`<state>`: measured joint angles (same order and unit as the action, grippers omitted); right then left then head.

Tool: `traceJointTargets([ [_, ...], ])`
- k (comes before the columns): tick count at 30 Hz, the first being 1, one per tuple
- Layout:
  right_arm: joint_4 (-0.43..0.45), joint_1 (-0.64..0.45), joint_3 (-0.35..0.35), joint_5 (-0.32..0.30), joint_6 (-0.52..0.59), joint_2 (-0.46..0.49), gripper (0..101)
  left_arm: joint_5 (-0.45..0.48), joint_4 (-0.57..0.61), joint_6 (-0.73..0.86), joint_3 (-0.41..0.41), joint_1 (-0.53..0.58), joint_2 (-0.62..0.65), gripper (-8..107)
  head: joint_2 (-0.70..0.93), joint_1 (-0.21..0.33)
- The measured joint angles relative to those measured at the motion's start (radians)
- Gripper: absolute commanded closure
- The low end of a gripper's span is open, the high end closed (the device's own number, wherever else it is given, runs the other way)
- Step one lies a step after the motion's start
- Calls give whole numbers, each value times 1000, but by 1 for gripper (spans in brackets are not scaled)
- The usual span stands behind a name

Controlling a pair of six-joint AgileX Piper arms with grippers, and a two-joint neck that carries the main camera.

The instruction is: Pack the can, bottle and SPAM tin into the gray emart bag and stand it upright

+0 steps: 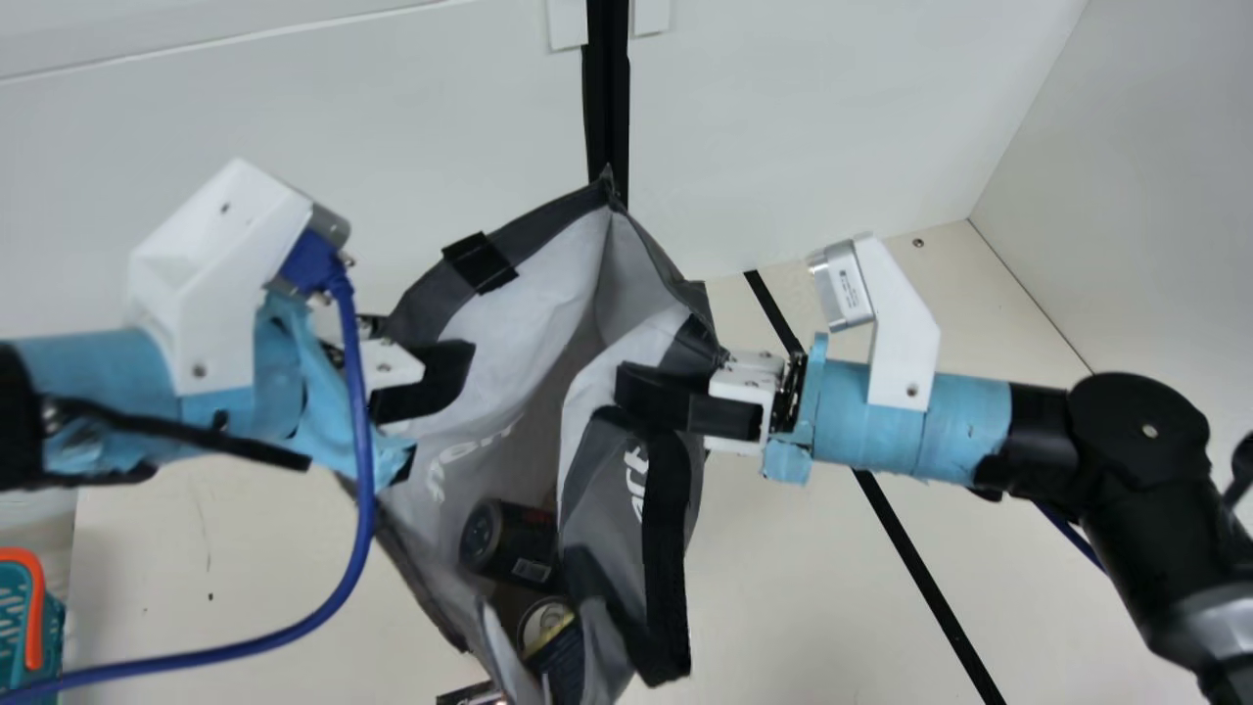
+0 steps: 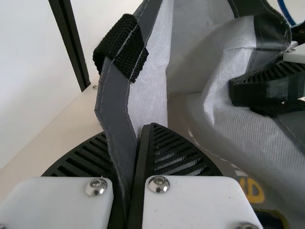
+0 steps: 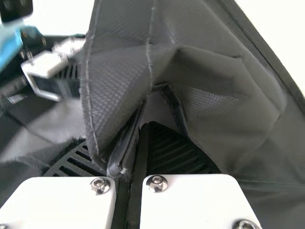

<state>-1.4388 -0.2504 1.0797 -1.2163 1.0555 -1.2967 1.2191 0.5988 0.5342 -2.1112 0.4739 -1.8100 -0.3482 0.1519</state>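
Observation:
The gray bag [image 1: 509,401] is held with its mouth spread between both grippers, its pale lining showing. My left gripper [image 1: 431,377] is shut on the bag's left rim; in the left wrist view the gripper [image 2: 138,143] pinches the dark edge strip [image 2: 119,109]. My right gripper [image 1: 666,392] is shut on the opposite rim, and in the right wrist view the gripper [image 3: 136,148] clamps folded bag fabric [image 3: 119,76]. Inside the bag lies a dark can [image 1: 504,539] on its side. Below it a tin [image 1: 545,627] with a pale round end is partly covered by the bag's edge.
A teal basket [image 1: 20,627] with an orange handle stands at the lower left. A dark-edged object [image 1: 475,693] shows at the bottom, beside the bag. A blue cable [image 1: 364,490] hangs from the left wrist. White walls stand behind the cream table [image 1: 783,587].

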Motion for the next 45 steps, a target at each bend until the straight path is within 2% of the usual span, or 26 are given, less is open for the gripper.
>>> traceJointTargets([
  [12, 159, -39, 146, -5, 278, -155, 101, 1, -12, 50, -179, -9, -189, 107, 0, 0],
  [16, 171, -14, 176, 29, 357, -190, 101, 1, -32, 55, -228, -3, -239, 107, 0, 0],
  [26, 189, 75, 225, 185, 492, -257, 101, 1, -112, 42, -361, -3, -336, 107, 0, 0],
  [36, 246, 180, 285, 394, 580, -344, 101, 0, -217, -11, -530, -13, -439, 107, 0, 0],
  [40, 250, 211, 287, 474, 584, -357, 101, 1, -249, -35, -564, -13, -458, 107, 0, 0],
  [45, 241, 227, 264, 536, 583, -346, 101, 1, -280, -52, -577, -9, -464, 107, 0, 0],
])
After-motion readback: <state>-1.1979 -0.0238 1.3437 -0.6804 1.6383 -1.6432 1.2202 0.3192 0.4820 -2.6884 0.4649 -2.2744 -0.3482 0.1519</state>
